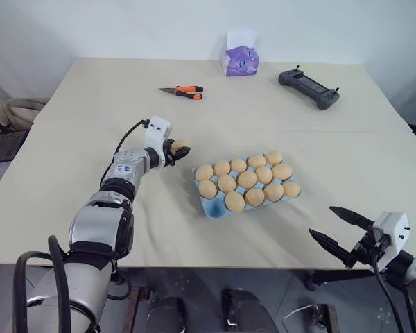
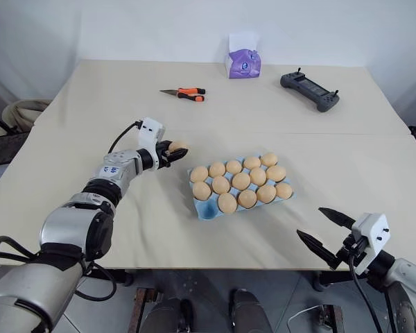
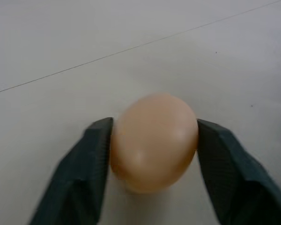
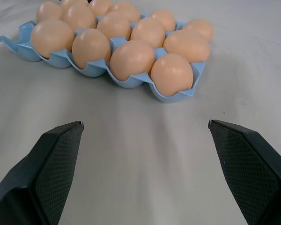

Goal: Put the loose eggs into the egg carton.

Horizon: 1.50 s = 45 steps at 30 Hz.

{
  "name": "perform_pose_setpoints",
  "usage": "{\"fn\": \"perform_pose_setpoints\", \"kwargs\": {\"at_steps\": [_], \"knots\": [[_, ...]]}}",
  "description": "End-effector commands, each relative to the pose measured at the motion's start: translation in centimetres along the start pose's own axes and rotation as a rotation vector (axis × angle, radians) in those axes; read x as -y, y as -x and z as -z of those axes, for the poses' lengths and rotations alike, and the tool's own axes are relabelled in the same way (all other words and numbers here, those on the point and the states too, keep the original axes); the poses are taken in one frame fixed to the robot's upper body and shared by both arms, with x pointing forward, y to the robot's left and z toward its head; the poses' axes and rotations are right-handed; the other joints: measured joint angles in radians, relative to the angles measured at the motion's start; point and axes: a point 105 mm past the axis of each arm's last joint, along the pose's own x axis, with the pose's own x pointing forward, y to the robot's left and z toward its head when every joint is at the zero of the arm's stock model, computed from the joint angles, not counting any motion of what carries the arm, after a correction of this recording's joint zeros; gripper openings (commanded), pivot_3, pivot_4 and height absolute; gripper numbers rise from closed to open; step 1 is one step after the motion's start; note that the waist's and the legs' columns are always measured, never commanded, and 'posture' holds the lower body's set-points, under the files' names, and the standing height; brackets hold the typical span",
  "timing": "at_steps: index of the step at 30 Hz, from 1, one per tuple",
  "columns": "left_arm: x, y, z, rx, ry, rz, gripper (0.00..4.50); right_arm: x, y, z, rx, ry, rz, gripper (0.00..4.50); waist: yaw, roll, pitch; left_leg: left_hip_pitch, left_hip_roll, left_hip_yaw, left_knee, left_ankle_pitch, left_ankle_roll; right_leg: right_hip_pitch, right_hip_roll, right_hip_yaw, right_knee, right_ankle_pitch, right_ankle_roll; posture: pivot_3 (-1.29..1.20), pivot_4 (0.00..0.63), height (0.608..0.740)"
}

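A pale orange-tan loose egg (image 3: 153, 141) is pinched between the two black fingers of my left gripper (image 1: 177, 147), which is shut on it just left of the egg carton (image 1: 211, 206). The light blue carton lies mid-table and holds several eggs (image 1: 247, 179); its near-left corner cup is bare. My right gripper (image 1: 341, 231) hovers open at the table's near right edge, empty, pointing toward the carton (image 4: 175, 96).
At the far side of the table lie an orange-handled pair of pliers (image 1: 183, 91), a purple-and-white tissue box (image 1: 240, 60) and a dark handheld controller (image 1: 308, 87). A seam (image 1: 277, 127) runs across the tabletop behind the carton.
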Motion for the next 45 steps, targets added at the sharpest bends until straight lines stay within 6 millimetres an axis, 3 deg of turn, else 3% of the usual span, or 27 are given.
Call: {"fn": "perform_pose_setpoints", "kwargs": {"at_steps": [1,8,12,19,29,40,45], "knots": [[0.1,0.2,-2.6,0.07,-0.075,0.035,2.23,0.6,0.7,-0.9,0.026,0.036,0.028,4.5,0.0,0.0,0.0,0.0,0.0,0.0,0.0,0.0,0.0,0.0,0.0,0.0,0.0,0.0,0.0,0.0,0.15,0.74],[0.9,2.2,-6.0,0.207,-0.139,0.219,2.23,0.5,0.7,-1.0,0.03,0.034,0.028,4.5,-0.001,0.0,0.0,0.001,0.0,0.001,0.0,0.0,0.0,0.0,0.0,0.0,0.002,0.0,0.0,0.0,0.15,0.74],[1.9,4.8,-6.8,0.277,-0.165,0.312,2.23,0.2,0.5,-1.0,0.033,0.024,0.003,4.5,-0.006,0.0,0.0,0.004,0.0,0.004,-0.001,0.0,-0.001,0.0,0.0,0.002,0.005,0.0,0.0,0.0,0.15,0.74],[5.3,8.6,-5.5,0.268,-0.137,0.379,2.23,0.3,-0.4,-1.4,0.036,0.033,-0.021,4.5,-0.003,0.0,0.0,0.005,0.0,0.003,0.004,0.002,-0.001,0.0,-0.001,0.008,0.013,-0.001,0.0,0.0,0.15,0.74],[11.1,12.1,-2.3,0.149,-0.095,0.582,2.23,0.7,-1.3,-2.3,0.038,0.045,-0.049,4.5,-0.003,0.0,0.0,0.007,-0.001,-0.003,0.004,0.003,0.001,0.003,-0.003,0.005,0.015,0.001,-0.003,0.0,0.15,0.74],[13.9,11.3,-1.1,0.153,-0.01,0.571,2.23,0.6,-1.5,-2.8,0.041,0.044,-0.034,4.5,-0.003,0.0,0.0,0.006,-0.001,-0.006,0.003,0.005,0.003,0.004,-0.003,0.005,0.013,0.001,-0.003,0.0,0.15,0.74],[13.8,10.2,-0.5,0.138,0.004,0.546,2.23,0.8,-1.4,-2.2,0.039,0.04,-0.027,4.5,-0.003,0.001,0.0,0.006,-0.001,-0.006,0.003,0.005,0.003,0.004,-0.003,0.005,0.013,0.001,-0.003,0.0,0.15,0.74]]}}
